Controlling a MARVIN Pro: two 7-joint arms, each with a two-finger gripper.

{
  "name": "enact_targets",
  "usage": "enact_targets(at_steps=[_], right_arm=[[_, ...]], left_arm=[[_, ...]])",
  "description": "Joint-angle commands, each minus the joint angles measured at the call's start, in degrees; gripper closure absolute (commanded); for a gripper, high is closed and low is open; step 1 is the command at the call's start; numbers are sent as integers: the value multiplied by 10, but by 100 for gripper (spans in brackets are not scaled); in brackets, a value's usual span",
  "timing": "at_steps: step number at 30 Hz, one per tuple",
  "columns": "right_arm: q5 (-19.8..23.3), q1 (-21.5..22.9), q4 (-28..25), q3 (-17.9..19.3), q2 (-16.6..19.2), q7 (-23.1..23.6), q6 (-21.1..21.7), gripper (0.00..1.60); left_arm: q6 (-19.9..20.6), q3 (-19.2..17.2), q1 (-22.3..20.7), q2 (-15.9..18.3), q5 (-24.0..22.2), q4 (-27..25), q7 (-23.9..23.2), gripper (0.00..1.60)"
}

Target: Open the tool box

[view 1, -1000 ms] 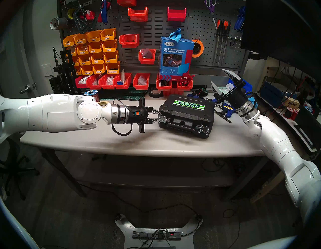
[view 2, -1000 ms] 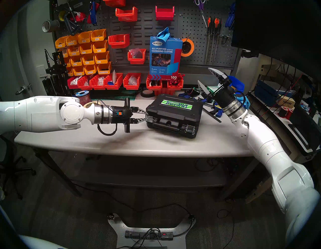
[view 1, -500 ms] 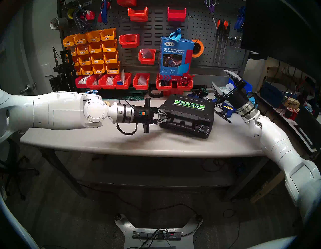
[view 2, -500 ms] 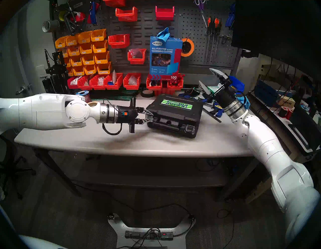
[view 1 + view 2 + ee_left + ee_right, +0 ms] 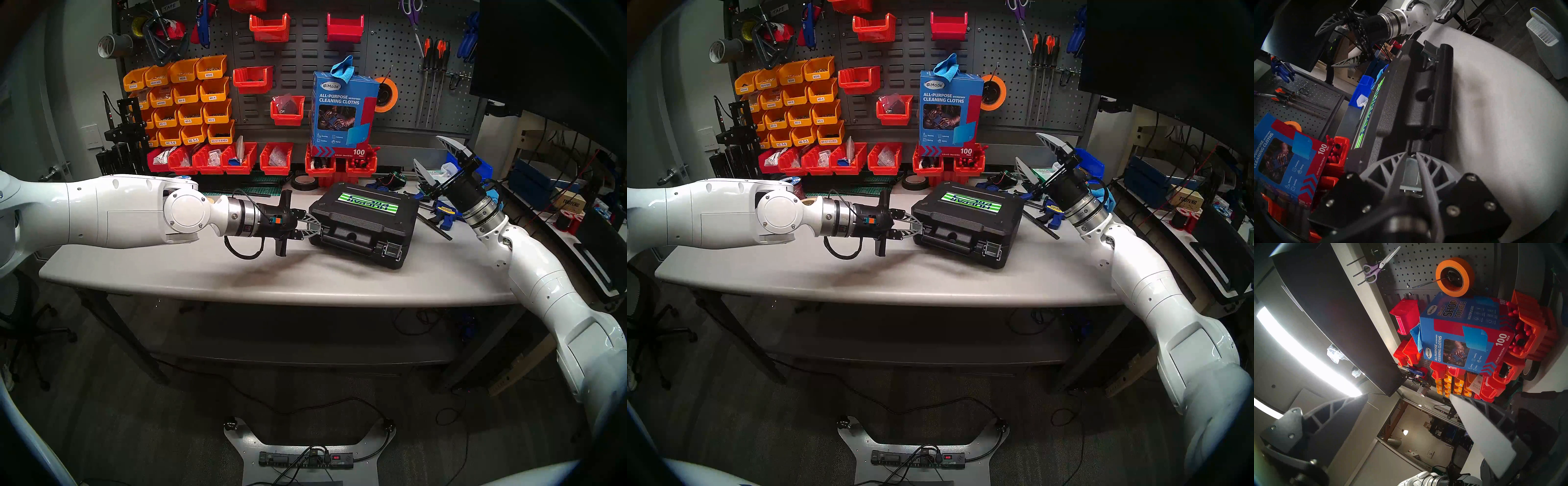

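Tool box [image 5: 364, 222] lies flat on grey table [image 5: 237, 275], middle right of frame, lid down, striped sticker up. Box has swung a bit since a second ago: right end now nearer front edge. Left gripper [image 5: 317, 228] pushed further in, fingers now nearly together, pinching left silver latch [image 5: 1411, 171] at box's front corner. Right latch [image 5: 392, 251] untouched. Right gripper [image 5: 431, 159] same spot as before, upper right above clutter, fingers wide apart, holding nothing.
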Motion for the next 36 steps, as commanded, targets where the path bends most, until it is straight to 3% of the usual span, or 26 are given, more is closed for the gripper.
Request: enact_targets(at_steps=[1,24,36], right_arm=[[-2,15,4,1,-5,0,3,0],[-4,14,6,4,-7,-1,0,0],[-3,14,10,3,-9,-3,-2,0]], left_arm=[[-5,-19,-16,-3,-10,5,5,92],[-8,-7,-14,10,13,16,-17,99],[-11,-8,8,-9,20,49,-10,104]])
